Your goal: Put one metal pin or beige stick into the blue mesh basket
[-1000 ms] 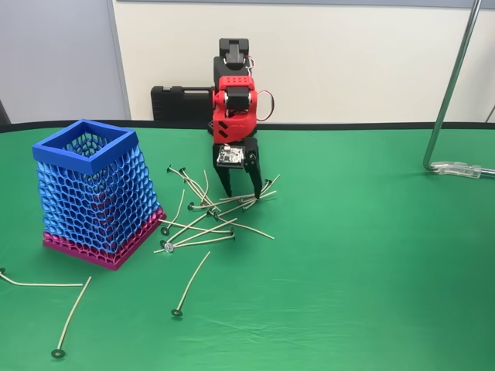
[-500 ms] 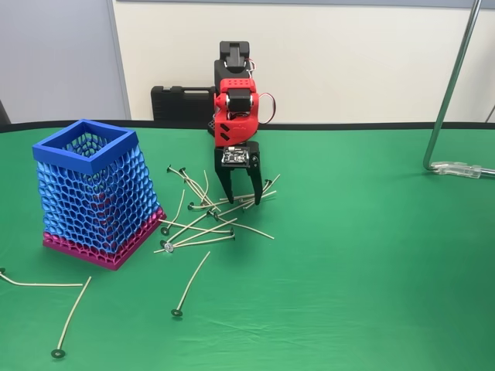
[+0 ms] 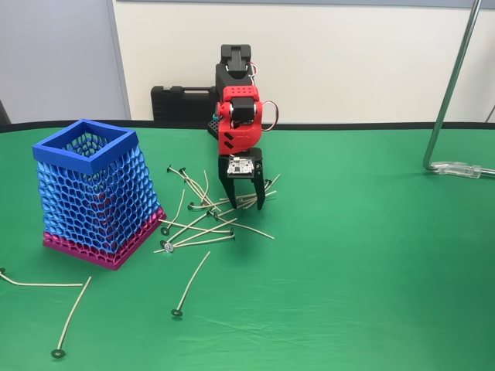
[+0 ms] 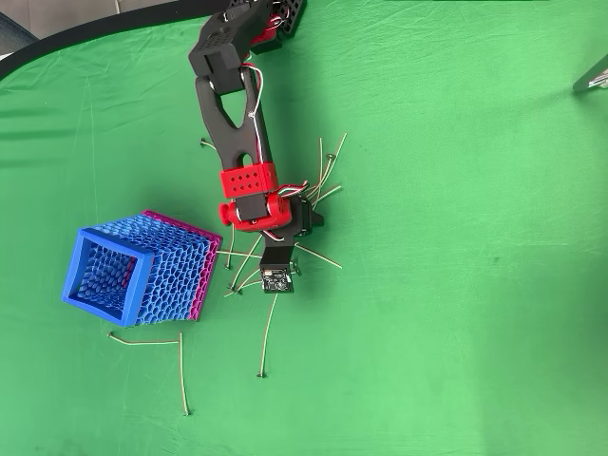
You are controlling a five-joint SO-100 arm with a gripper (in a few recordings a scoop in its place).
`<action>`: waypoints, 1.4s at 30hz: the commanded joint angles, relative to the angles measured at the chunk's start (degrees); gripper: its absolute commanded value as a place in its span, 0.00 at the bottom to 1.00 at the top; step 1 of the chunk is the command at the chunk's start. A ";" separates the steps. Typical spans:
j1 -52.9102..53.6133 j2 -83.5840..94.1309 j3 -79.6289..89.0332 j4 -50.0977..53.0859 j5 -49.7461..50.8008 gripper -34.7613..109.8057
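Table [image 3: 371,270]: covered in green cloth, pale wall behind in the fixed view.

Arm [image 4: 237,123]: black and red, reaching from the far table edge out over the middle of the cloth; wrist pointing down in the fixed view.

Blue mesh basket [image 3: 91,193]: upright at the left of the fixed view, well apart from the arm; blue honeycomb walls, solid blue square rim, magenta band at the base. Also at [image 4: 133,271] in the overhead view, mouth open to the camera.

Black case [image 3: 182,102]: against the wall behind the arm's base.

Metal stand [image 3: 452,93]: slanted tube at the right edge, foot resting on the cloth.

Gripper [image 3: 241,203]: two black fingers spread apart, tips lowered into the heap of sticks, nothing clamped between them (contact with any one stick too fine to tell). In the overhead view at [image 4: 277,271], largely hidden under its own wrist.

Pile of beige sticks [image 3: 203,224]: tangled, crossing one another, between the basket and the gripper, lying flat on the cloth.

Stray sticks: one [image 3: 190,282] lying alone nearer the camera, dark disc at its lower end; two more [image 3: 71,317] in front of the basket at the lower left.
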 commanded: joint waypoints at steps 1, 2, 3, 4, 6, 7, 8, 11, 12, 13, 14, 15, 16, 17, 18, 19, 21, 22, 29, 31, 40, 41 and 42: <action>0.18 0.18 -2.29 -0.79 0.26 0.41; 0.18 0.09 -2.29 -0.79 0.18 0.41; 0.18 0.00 -2.29 -0.79 0.26 0.41; 0.18 0.00 -2.20 -0.79 0.26 0.41; 0.26 -0.18 -2.29 -0.79 0.44 0.41; 0.26 -0.26 -2.37 -0.79 0.53 0.41; 0.26 -0.35 -2.37 -0.79 0.53 0.41; 0.26 -0.62 -2.55 -0.79 0.53 0.39; 0.26 -0.62 -2.72 -0.79 0.62 0.39; 0.26 -0.70 -2.90 -0.79 0.79 0.39; 0.26 -0.70 -2.99 -0.79 0.88 0.39; 0.35 -0.70 -3.08 -0.79 0.88 0.39; 0.35 -0.70 -3.08 -0.79 0.88 0.39; 0.35 -0.70 -3.08 -0.79 0.88 0.39; 0.35 -0.79 -3.08 -0.79 0.88 0.38; 0.35 -0.79 -3.08 -0.79 0.88 0.38; 0.35 -0.79 -3.16 -0.79 1.14 0.38; 0.35 -0.79 -2.99 -0.79 1.14 0.37; 0.26 -0.70 -2.90 -0.79 1.58 0.36; 0.18 -0.70 -2.46 -0.79 1.58 0.36; -0.79 -0.26 -0.53 -0.79 1.67 0.36; -0.97 -0.09 -0.18 -0.79 1.76 0.36; -1.05 0.18 0.35 -0.79 1.76 0.36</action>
